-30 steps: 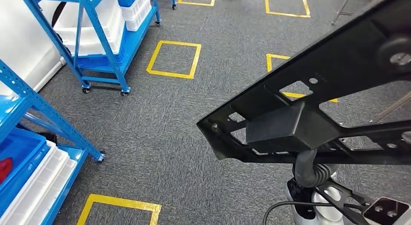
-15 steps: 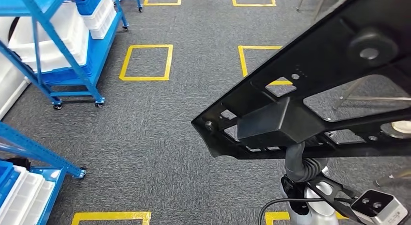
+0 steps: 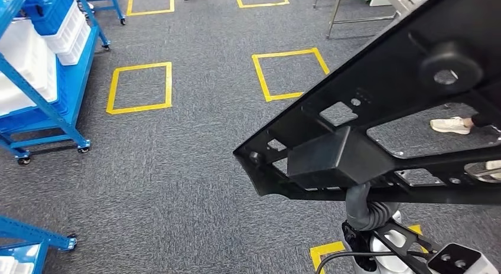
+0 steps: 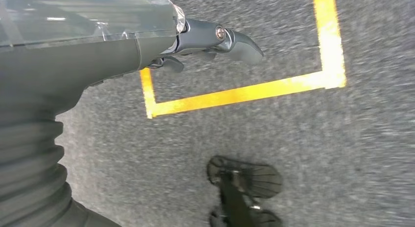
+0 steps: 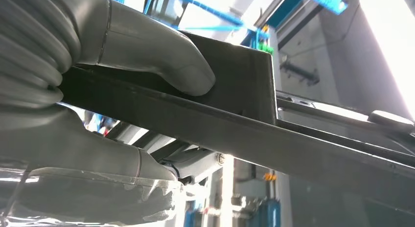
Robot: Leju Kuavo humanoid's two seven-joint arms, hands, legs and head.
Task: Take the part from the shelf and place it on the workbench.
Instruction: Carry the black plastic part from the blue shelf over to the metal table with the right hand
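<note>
The part [image 3: 390, 91] is a large flat black frame with cut-outs and a box-like block [image 3: 337, 159] on its underside. It hangs high over the grey carpet across the right half of the head view. My right hand [image 5: 147, 48] grips it, with the thumb pressed on one face of the part [image 5: 235, 134] and fingers under it. In the head view the hand is mostly hidden beneath the frame and just the thumb and the ribbed wrist [image 3: 363, 206] show. My left hand [image 4: 215, 38] hangs over the floor with its fingers apart and nothing in it.
Blue wheeled shelf carts [image 3: 41, 61] with white and blue bins stand at the left. Another blue rack foot [image 3: 35, 238] sits at the bottom left. Yellow floor squares [image 3: 140, 88] mark the carpet. Metal legs [image 3: 354, 8] stand at the top right, and a person's shoe [image 3: 452, 125] is beyond the part.
The whole view has swung right, so the camera moved: the blue shelves slid left and out. The part keeps its place in my right hand. A person's shoe has come into view.
</note>
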